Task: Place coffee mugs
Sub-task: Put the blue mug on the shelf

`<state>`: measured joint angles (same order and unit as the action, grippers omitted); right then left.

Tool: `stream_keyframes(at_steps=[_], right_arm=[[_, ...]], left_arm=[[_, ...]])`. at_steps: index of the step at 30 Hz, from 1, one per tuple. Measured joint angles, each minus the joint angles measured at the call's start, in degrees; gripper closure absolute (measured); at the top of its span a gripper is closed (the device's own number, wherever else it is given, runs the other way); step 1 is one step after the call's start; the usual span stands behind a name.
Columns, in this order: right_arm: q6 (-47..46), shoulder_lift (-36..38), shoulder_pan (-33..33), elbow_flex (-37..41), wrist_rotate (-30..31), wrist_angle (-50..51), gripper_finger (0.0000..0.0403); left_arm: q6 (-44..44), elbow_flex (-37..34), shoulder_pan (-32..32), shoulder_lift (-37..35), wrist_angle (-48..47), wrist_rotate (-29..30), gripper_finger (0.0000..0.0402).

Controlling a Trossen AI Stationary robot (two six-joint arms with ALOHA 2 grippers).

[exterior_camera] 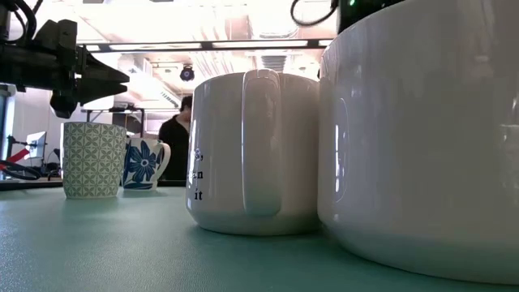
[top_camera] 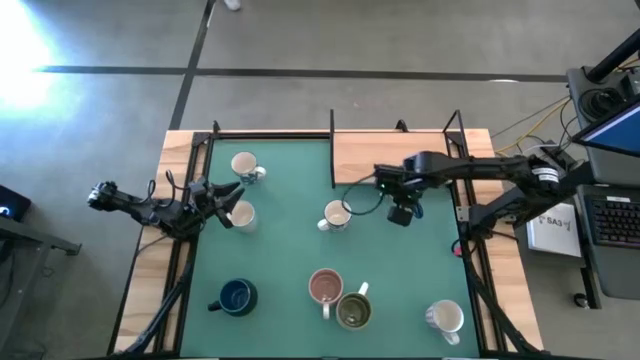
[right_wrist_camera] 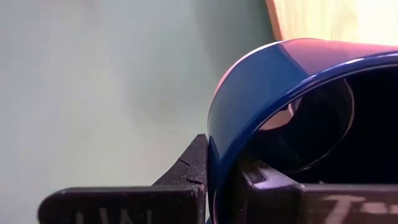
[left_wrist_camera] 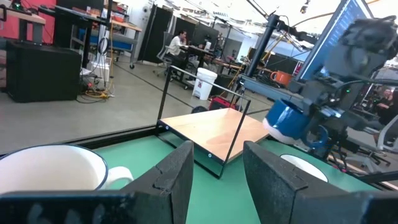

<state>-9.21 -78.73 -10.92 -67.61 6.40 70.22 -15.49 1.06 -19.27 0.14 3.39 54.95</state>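
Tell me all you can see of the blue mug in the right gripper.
The blue mug is glossy, ceramic-looking, dark blue outside with a thin pale rim and a dark inside. The right gripper is shut on its wall, one finger outside, one inside. In the left wrist view it hangs tilted above the green mat, touching nothing else. Its handle is visible there.

A robotics lab or workshop: bare concrete floor (top_camera: 300,40), a green-matted tabletop (top_camera: 290,250) framed by black metal rails, and a laptop (top_camera: 610,215) at right frame edge. Beyond it stand equipment racks (left_wrist_camera: 37,68), cables and a seated person (left_wrist_camera: 176,45) at desks.
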Motion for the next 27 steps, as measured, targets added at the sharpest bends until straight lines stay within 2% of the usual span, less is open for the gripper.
stream_keyframes(at_steps=[9,18,27], right_arm=[[12.01,-4.29,-8.44,-0.77,0.08,-0.44,0.0389],[25.49,-5.34,-13.66,-0.73,0.09,-4.69,0.0384],[30.83,-6.97,-17.73,-0.70,0.17,-8.46,0.0370]], left_arm=[[-0.01,0.00,0.00,-0.01,-0.01,0.01,0.0278],[0.01,0.00,-0.01,0.00,-0.01,0.00,0.0278],[0.01,0.00,-0.01,-0.02,-0.01,-0.01,0.0278]])
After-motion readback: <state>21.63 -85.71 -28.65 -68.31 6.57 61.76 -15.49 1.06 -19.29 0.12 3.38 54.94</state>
